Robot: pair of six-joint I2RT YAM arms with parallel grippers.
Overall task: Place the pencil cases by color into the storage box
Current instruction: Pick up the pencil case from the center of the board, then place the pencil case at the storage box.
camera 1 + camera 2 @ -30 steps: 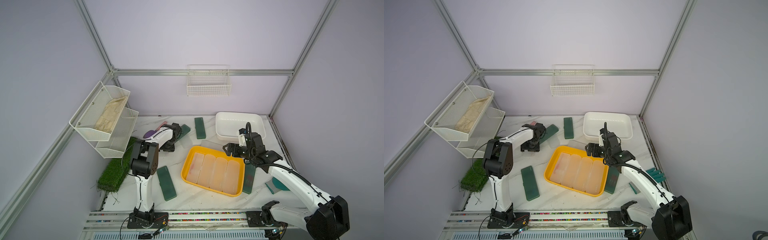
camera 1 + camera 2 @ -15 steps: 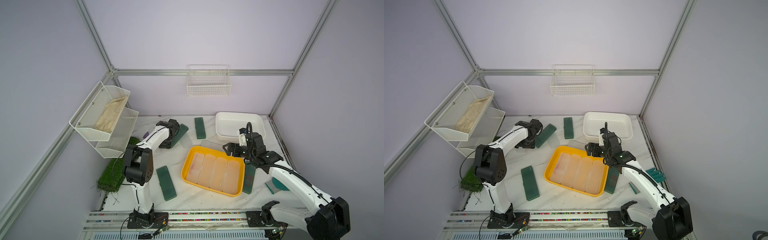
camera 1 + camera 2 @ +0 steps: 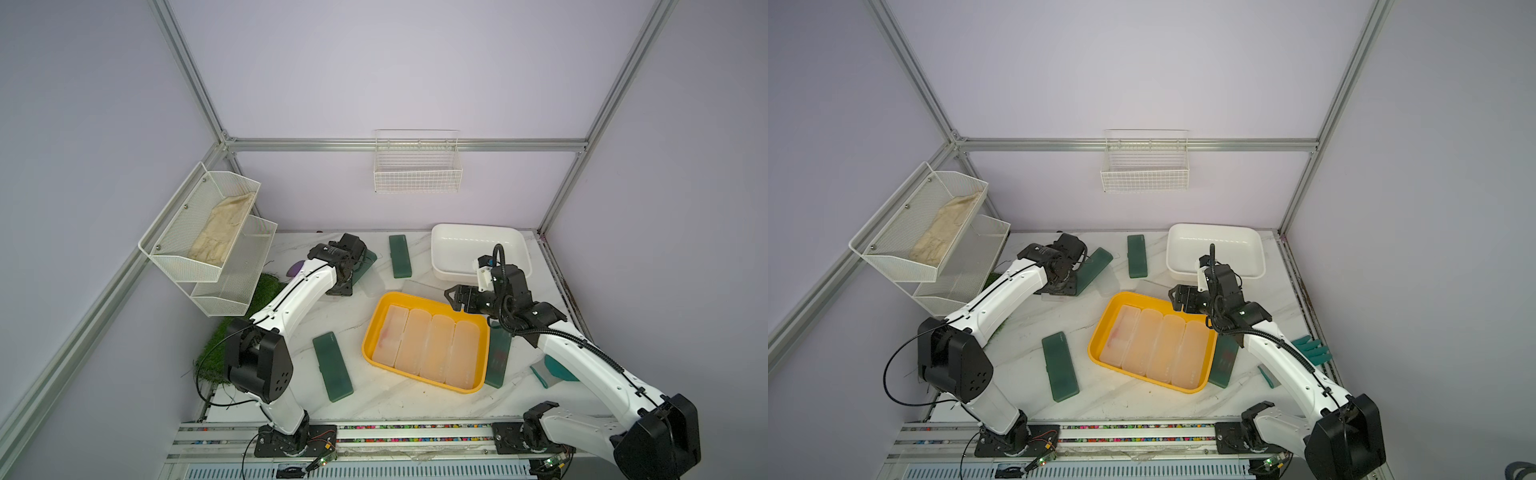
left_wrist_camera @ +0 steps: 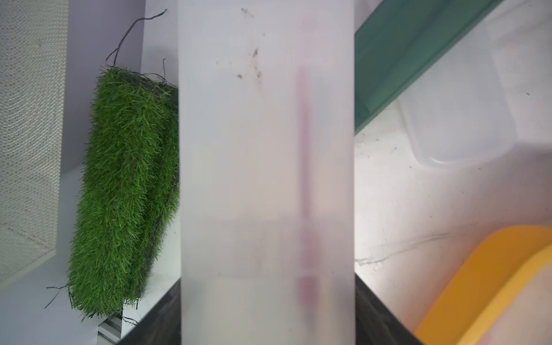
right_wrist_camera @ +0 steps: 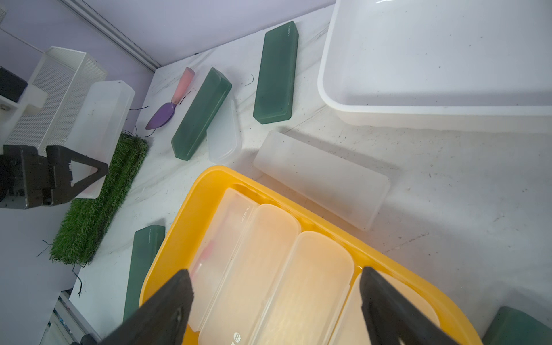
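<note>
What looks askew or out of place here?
At the back of the table, a dark green pencil case lies tilted, apparently propped on a frosted pencil case partly beneath it. Nothing spilled or broken shows.

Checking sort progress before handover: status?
Left gripper shut on frosted case; right gripper open above yellow tray. Tray floor full: four frosted cases. Four green cases unsorted.
</note>
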